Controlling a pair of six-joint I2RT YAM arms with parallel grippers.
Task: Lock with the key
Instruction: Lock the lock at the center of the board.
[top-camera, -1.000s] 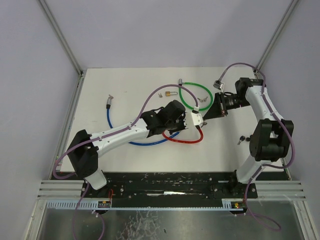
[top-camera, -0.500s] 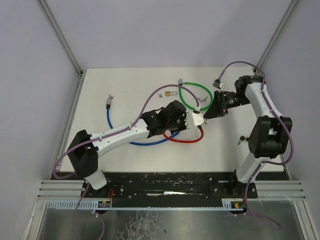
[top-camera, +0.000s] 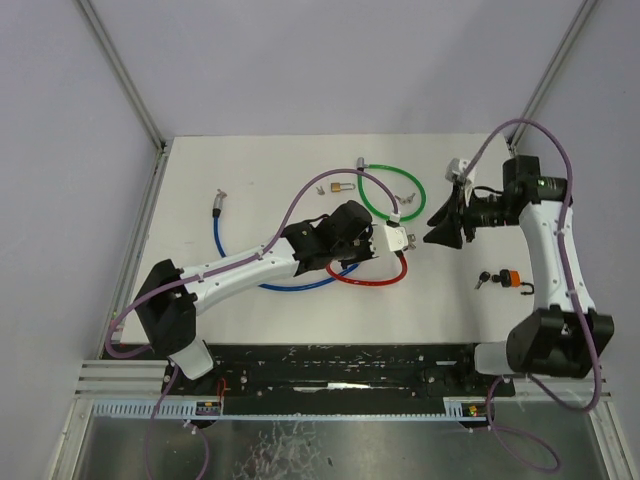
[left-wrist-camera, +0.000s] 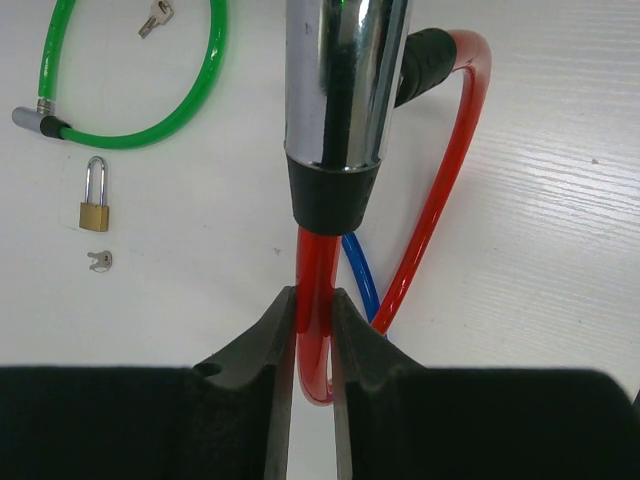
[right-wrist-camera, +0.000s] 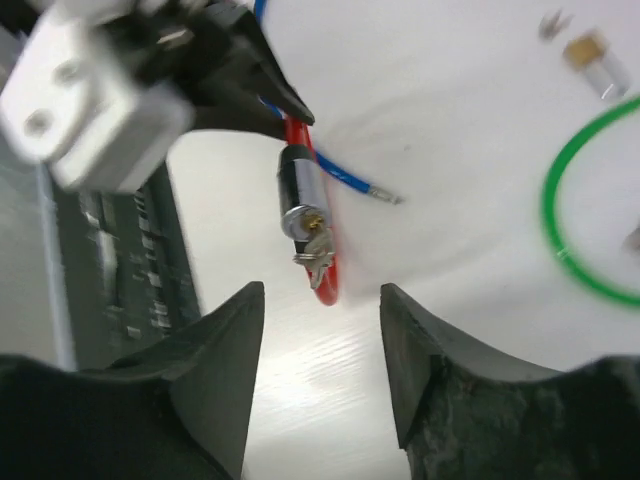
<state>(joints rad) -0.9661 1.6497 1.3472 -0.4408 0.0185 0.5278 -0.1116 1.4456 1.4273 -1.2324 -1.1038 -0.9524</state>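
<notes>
The red cable lock (top-camera: 366, 279) lies mid-table, its chrome cylinder (top-camera: 394, 238) lifted off the surface. My left gripper (left-wrist-camera: 313, 310) is shut on the red cable just below the cylinder (left-wrist-camera: 345, 80). In the right wrist view a key (right-wrist-camera: 317, 258) sticks out of the cylinder's end (right-wrist-camera: 298, 200), with a second key hanging from its ring. My right gripper (right-wrist-camera: 320, 295) is open a short way back from the key and touches nothing. From above, the right gripper (top-camera: 432, 235) sits just right of the cylinder.
A green cable lock (top-camera: 385, 196) lies behind the cylinder, with loose keys (top-camera: 405, 198) inside its loop. A small brass padlock (top-camera: 341, 187) and a blue cable lock (top-camera: 224, 236) lie to the left. A small orange and black item (top-camera: 505, 278) rests at the right.
My right gripper has opened and let go of the key, then drawn back to the right. The key stays in the cylinder. The left arm has not moved.
</notes>
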